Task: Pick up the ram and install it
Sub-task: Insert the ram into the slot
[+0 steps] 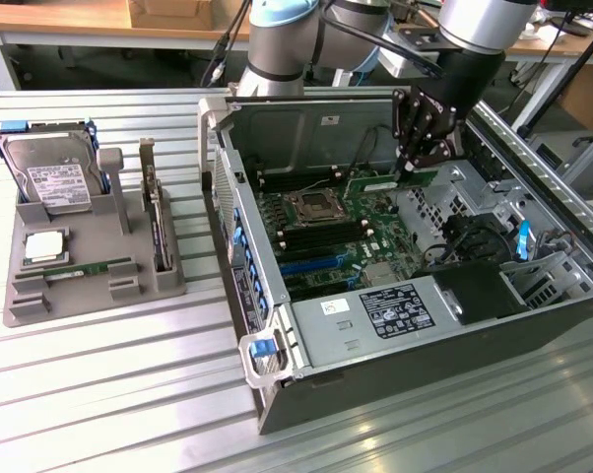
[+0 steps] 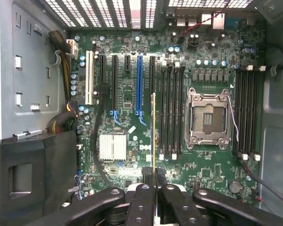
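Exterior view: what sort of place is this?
Likely a robotics lab or workshop: a robot arm reaches into an open computer case on a ribbed metal table, with workbenches behind.

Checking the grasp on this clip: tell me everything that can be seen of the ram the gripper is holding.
The ram is a long, narrow, thin green circuit board with a pale label on its face. The gripper is shut on it, holding it on its long edge above the motherboard inside the open computer case. Seen edge-on from the wrist, it is a thin line running parallel to the black memory slots beside the CPU socket. It touches no slot.
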Controlling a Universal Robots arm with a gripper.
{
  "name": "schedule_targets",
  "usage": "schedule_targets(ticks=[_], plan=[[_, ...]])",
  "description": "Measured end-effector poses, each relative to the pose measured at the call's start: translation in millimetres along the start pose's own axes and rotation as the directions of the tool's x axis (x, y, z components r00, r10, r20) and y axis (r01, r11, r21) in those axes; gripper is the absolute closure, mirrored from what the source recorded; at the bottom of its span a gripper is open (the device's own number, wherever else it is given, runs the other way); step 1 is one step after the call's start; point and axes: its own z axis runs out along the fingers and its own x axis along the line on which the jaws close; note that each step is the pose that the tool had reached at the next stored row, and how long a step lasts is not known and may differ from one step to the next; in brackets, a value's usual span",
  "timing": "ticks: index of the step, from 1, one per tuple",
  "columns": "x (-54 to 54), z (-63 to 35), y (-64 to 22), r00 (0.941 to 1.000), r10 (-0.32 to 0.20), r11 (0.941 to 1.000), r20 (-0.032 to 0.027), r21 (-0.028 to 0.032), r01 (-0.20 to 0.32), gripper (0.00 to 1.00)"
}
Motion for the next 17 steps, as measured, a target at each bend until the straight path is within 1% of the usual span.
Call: schedule_targets(ticks=[17], plan=[[-0.1, 9.9, -0.1, 1.0, 0.0, 1.0, -0.0001, 0.0, 0.0, 0.88]])
